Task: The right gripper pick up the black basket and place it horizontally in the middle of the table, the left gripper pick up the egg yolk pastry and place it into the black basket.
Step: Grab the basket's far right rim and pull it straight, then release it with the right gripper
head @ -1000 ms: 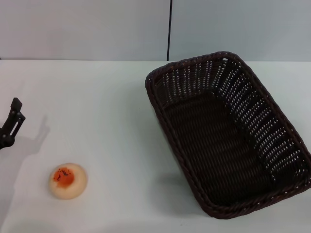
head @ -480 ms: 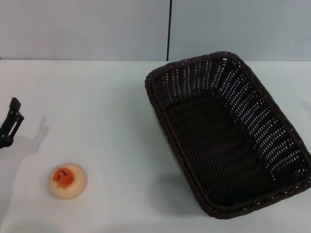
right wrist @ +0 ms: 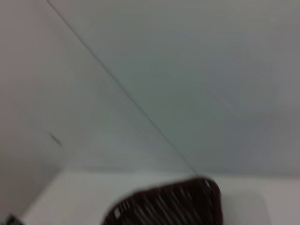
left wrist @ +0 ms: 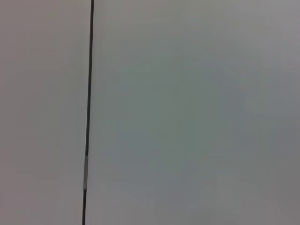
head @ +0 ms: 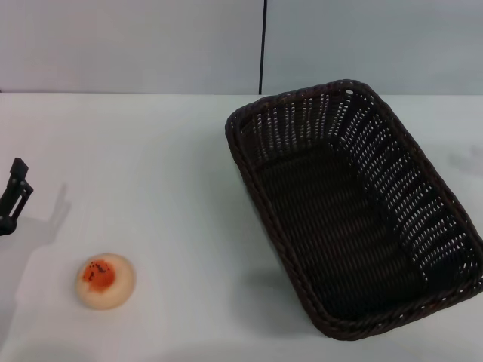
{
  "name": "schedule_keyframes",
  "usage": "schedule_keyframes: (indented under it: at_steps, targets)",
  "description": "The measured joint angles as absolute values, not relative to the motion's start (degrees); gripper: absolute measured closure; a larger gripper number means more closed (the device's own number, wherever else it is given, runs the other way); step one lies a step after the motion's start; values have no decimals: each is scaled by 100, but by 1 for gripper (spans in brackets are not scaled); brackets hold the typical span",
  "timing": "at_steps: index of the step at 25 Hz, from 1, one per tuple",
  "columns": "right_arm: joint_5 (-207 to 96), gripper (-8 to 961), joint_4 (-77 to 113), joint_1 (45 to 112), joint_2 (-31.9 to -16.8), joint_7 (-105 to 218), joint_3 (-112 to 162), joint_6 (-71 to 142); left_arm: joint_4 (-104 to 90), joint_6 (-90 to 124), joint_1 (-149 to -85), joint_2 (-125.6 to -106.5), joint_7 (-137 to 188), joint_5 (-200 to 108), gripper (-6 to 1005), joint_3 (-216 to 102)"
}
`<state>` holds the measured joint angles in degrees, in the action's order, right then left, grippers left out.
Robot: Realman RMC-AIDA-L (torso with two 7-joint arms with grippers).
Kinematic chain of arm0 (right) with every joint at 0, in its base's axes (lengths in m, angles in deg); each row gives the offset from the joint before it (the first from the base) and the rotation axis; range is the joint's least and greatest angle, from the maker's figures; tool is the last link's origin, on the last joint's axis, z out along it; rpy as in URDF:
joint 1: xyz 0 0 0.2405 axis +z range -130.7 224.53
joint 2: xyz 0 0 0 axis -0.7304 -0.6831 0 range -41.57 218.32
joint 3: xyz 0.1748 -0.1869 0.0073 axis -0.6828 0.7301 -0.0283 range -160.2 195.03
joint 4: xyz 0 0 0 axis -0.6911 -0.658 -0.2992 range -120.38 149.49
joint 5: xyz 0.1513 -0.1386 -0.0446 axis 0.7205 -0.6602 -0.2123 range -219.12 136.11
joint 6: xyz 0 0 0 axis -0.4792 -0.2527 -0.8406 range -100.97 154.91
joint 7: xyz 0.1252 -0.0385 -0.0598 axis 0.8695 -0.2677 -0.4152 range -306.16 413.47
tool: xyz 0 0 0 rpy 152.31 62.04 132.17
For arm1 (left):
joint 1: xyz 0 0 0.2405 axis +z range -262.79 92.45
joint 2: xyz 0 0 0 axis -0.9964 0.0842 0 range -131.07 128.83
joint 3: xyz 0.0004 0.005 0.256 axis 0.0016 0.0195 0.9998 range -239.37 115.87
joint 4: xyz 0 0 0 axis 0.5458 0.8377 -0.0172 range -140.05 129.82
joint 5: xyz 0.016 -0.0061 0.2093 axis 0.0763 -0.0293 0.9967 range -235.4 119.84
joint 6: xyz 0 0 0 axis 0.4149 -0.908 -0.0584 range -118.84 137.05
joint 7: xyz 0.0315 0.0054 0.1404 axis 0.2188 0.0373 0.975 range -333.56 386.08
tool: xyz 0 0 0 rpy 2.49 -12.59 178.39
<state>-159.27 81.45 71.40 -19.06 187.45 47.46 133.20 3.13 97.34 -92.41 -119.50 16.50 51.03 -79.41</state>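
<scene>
At the left edge of the head frame, the left gripper (head: 13,194) is cut off; whether its fingers are open cannot be told. The egg yolk pastry (head: 106,280) lies lower left on the table (head: 166,196). The black basket (head: 351,207) sits angled at right, its corner in the right wrist view.

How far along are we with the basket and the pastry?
Nothing looks done yet. The basket sits empty and skewed at the table's right side, not yet centred or horizontal. The pastry lies loose at front left. Nothing is held: the left gripper is at the left edge, and the right gripper is out of view. Both steps remain.
</scene>
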Motion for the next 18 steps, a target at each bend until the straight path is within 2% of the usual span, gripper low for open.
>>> schedule_keyframes:
  at_steps: [2,3,7,9,11,12,13,15,16,17,18]
  targets:
    - [-17017,294,8130,7819,-1673,19229,4814,13775,321,9735,-9231,-11950,1650,5102,146,-7942]
    - [-17017,294,8130,7819,-1673,19229,4814,13775,321,9735,-9231,-11950,1650,5102,146,-7942]
    - [-18206,301,7958,8603,-1566,19777,5470,13970,361,9735,-9228,-11957,1650,5102,146,-7932]
    - [-18244,306,7913,8692,-1570,19853,5599,13937,364,9736,-9228,-11960,1650,5103,146,-7924]
    - [-18269,311,7828,8819,-1628,19942,5796,13843,367,9736,-9229,-11963,1650,5103,146,-7918]
    - [-18350,314,7723,8906,-1731,20020,5960,13693,372,9735,-9225,-11967,1650,5103,146,-7909]
    - [-18350,316,7723,8906,-1731,20020,5960,13693,372,9735,-9225,-11967,1650,5103,146,-7909]
    - [-18710,321,7540,9035,-1916,20095,6140,13461,375,9741,-9204,-11971,1626,5110,146,-7901]
    - [-18710,324,7540,9035,-1916,20095,6140,13461,374,9744,-9198,-11971,1617,5111,146,-7900]
    - [-18998,326,7424,9121,-2045,20103,6209,13334,376,9749,-9181,-11971,1592,5115,146,-7898]
    - [-18998,329,7424,9121,-2045,20103,6209,13334,376,9749,-9181,-11971,1592,5115,146,-7898]
